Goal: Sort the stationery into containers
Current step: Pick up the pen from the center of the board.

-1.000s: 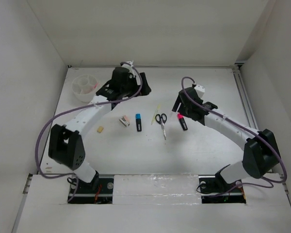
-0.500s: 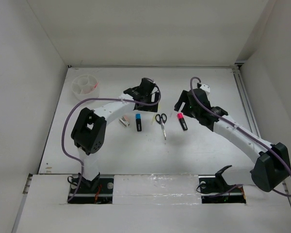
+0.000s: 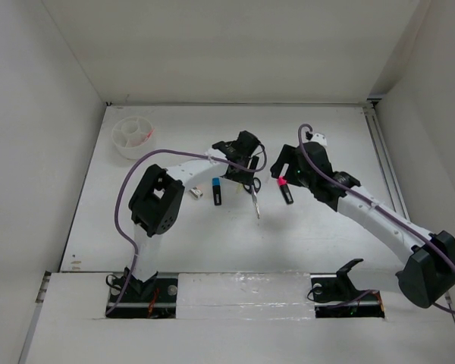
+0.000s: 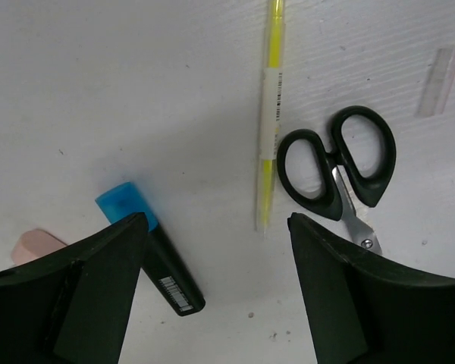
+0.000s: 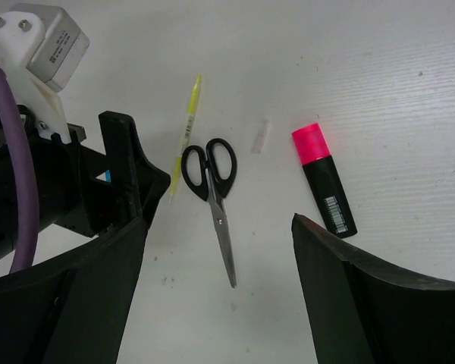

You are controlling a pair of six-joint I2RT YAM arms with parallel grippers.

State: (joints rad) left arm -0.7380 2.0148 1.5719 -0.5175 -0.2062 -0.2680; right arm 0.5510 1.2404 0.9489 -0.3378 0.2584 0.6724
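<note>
Black-handled scissors (image 3: pixel 252 188) lie mid-table, also in the left wrist view (image 4: pixel 340 168) and the right wrist view (image 5: pixel 211 196). A thin pale-yellow stick (image 4: pixel 268 144) lies just left of the handles. The blue-capped marker (image 4: pixel 150 256) and a small white-pink piece (image 4: pixel 33 245) lie further left. The pink-capped marker (image 5: pixel 324 179) lies right of the scissors. My left gripper (image 4: pixel 220 303) is open and empty, low over the table between the blue marker and the stick. My right gripper (image 5: pixel 220 292) is open and empty above the pink marker's capped end. The tan eraser is hidden.
The round white divided cup (image 3: pixel 132 136) stands at the back left, with something pink inside it. A bit of clear tape (image 5: pixel 261 136) lies on the table by the scissors. The two grippers (image 3: pixel 246 168) (image 3: pixel 282 173) are close together. White walls enclose the table.
My left arm has swung from beside the cup at the back left to the middle, over the stick and scissors. My right gripper has edged a little upward.
</note>
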